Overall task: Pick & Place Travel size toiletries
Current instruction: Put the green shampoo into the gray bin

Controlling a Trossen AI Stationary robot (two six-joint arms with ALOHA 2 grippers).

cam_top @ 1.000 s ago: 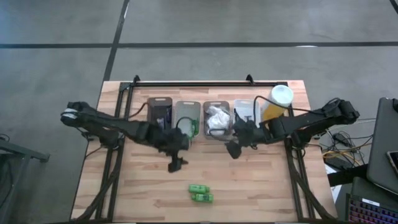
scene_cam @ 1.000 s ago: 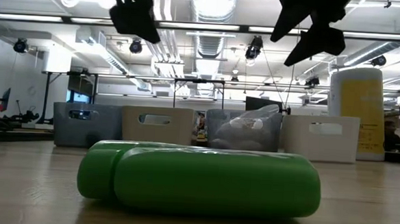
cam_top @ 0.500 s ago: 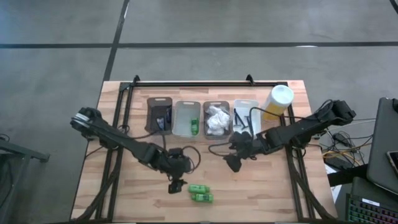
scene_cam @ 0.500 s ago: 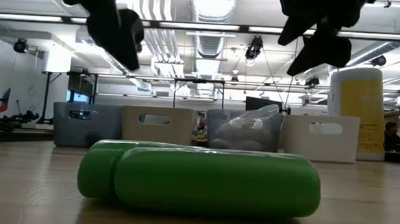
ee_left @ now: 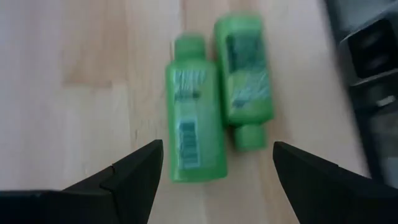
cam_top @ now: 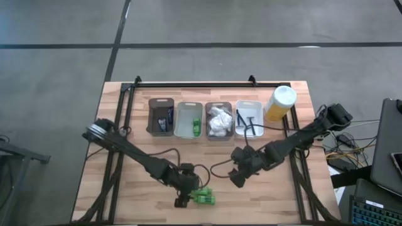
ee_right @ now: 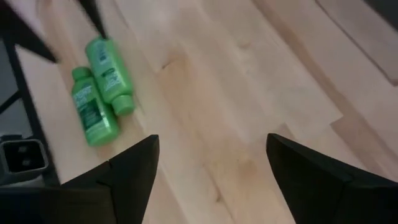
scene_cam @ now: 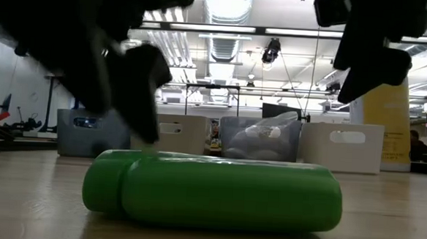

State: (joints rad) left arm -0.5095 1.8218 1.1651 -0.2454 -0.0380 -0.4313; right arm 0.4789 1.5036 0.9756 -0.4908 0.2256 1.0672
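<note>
Green bottles (cam_top: 203, 195), two, lie side by side near the table's 6 o'clock edge, label print unreadable. Left gripper (cam_top: 182, 198), fingers spread, has dropped beside them from farther back. Right gripper (cam_top: 237, 178), also spread, has come nearer, at 2 o'clock from them. Four trays (cam_top: 205, 119) sit toward 12.

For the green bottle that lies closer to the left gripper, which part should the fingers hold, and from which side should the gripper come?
Grip the nearer green bottle across its flat body, coming straight down from above. It lies flat on the table, touching the second green bottle, capped ends opposite. The open left gripper hovers just short of it. One finger likely needs the narrow seam between the bottles, so gripping near the cap end may be easier.
</note>
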